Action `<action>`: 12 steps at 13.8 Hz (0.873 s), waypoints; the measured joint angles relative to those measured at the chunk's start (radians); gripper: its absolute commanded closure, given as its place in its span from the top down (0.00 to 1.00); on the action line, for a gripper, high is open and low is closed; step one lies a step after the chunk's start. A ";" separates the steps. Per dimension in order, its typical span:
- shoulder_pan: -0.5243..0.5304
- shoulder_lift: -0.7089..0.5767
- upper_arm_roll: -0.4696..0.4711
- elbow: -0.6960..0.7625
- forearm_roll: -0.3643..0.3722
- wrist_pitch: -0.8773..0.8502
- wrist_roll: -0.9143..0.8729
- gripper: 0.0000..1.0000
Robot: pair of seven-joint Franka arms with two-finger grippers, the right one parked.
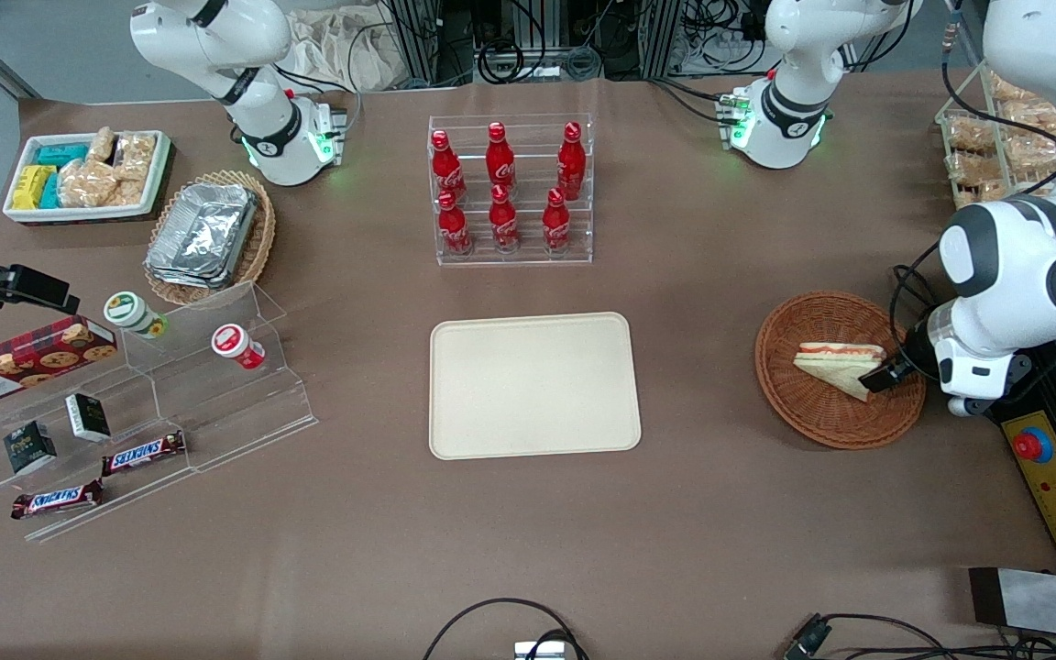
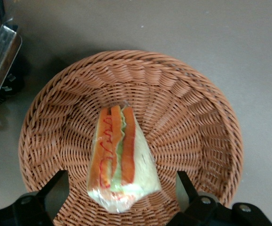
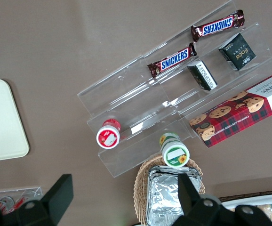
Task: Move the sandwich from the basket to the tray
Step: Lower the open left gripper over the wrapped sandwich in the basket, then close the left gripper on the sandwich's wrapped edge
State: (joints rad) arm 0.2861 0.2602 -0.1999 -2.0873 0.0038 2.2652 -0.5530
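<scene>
While the sandwich (image 2: 122,160) lies in the basket (image 1: 821,321), the hand (image 2: 122,197) hangs low over it, fingers (image 2: 56,188) apart on either side of the wedge, gripping nothing. From the basket, the tray (image 1: 534,384) sits bare at nine o'clock on the worktop (image 1: 528,550).

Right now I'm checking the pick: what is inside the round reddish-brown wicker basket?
Only the plastic-wrapped triangular sandwich lies in the round reddish-brown wicker basket. The left gripper straddles it, fingers open. The weave under the sandwich is covered.
</scene>
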 measured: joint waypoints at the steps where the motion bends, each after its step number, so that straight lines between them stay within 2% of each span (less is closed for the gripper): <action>1: 0.006 0.012 0.001 -0.001 0.000 0.013 -0.001 1.00; 11: 0.017 0.056 -0.009 -0.043 -0.005 0.055 -0.122 0.99; 12: 0.016 0.056 -0.013 -0.046 -0.005 0.055 -0.134 0.84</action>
State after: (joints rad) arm 0.3018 0.3163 -0.2128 -2.1331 -0.0010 2.3204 -0.6871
